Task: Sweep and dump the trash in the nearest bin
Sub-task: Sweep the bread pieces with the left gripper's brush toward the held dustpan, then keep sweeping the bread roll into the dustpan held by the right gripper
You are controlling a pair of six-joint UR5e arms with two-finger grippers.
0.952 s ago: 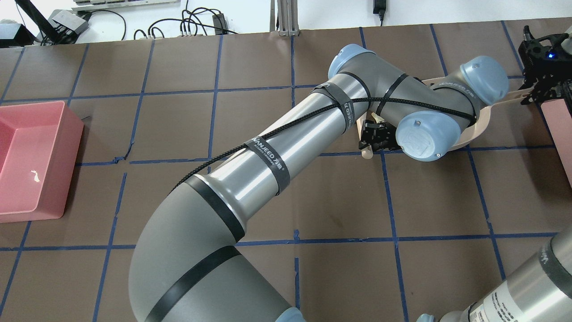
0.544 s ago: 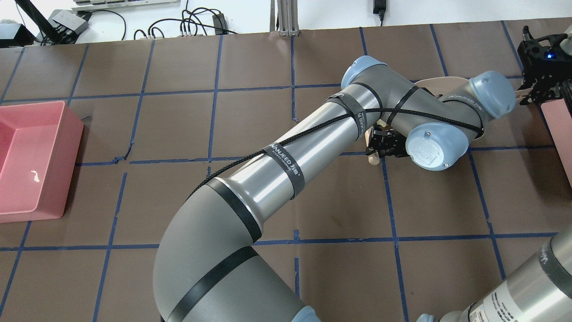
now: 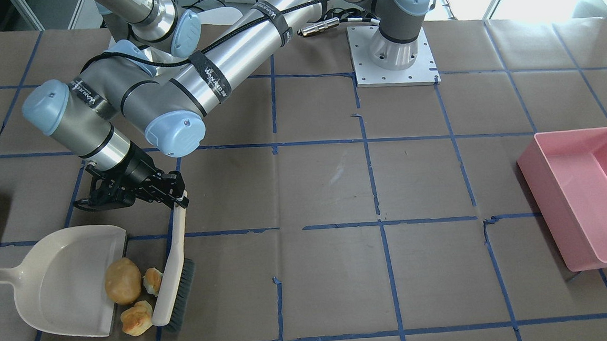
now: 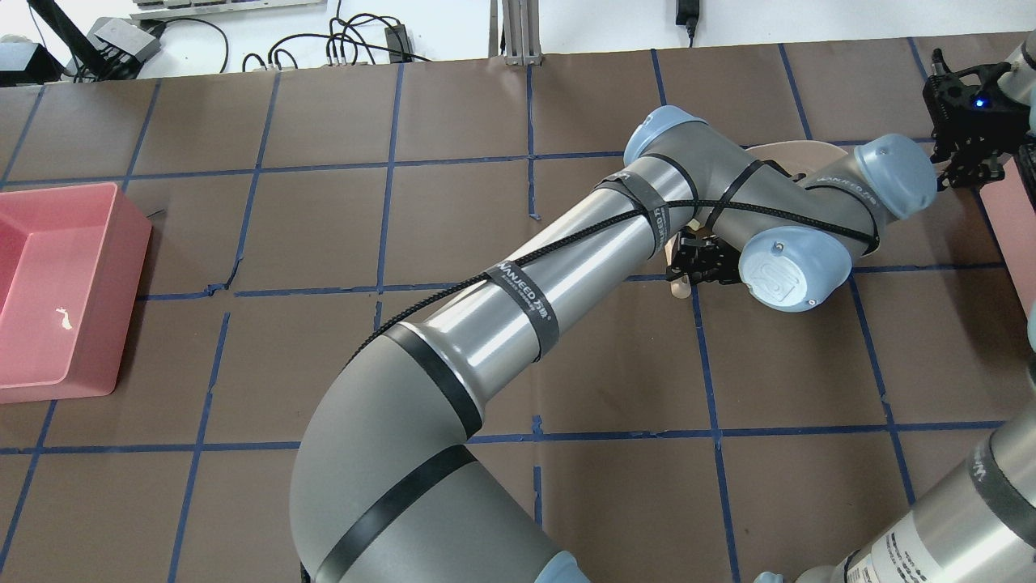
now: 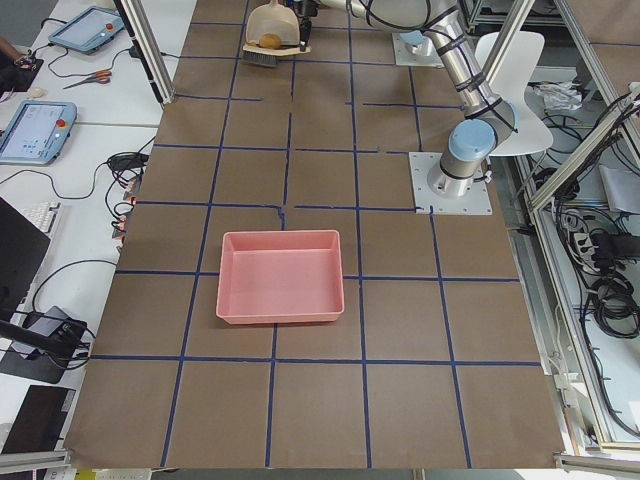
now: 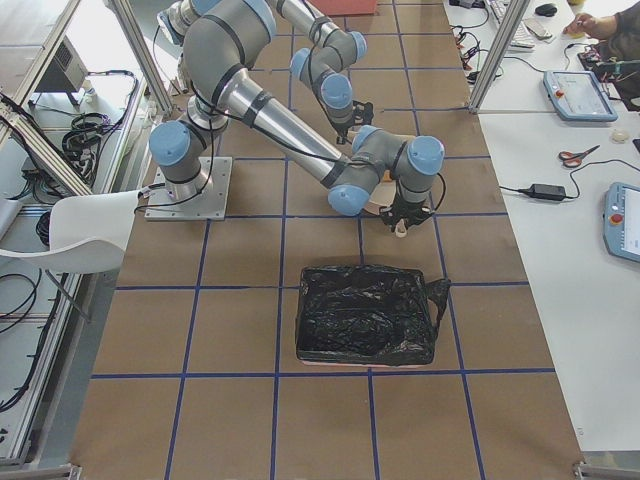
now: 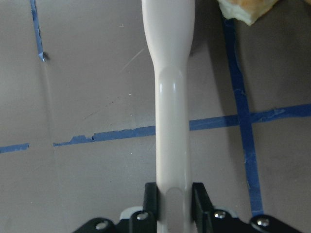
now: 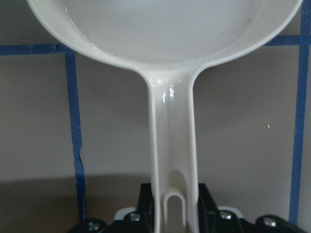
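Currently trash (image 3: 123, 280) beside brush head (image 3: 180, 293), apart from left tool (image 3: 181, 200).

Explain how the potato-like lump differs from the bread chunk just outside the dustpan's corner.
The potato lump is smooth, rounded and tan; the bread chunk is torn and yellow-orange. The lump is clearly larger than the chunk. The lump straddles the open edge of the dustpan; the chunk lies on the table paper. Both sit between dustpan and brush.
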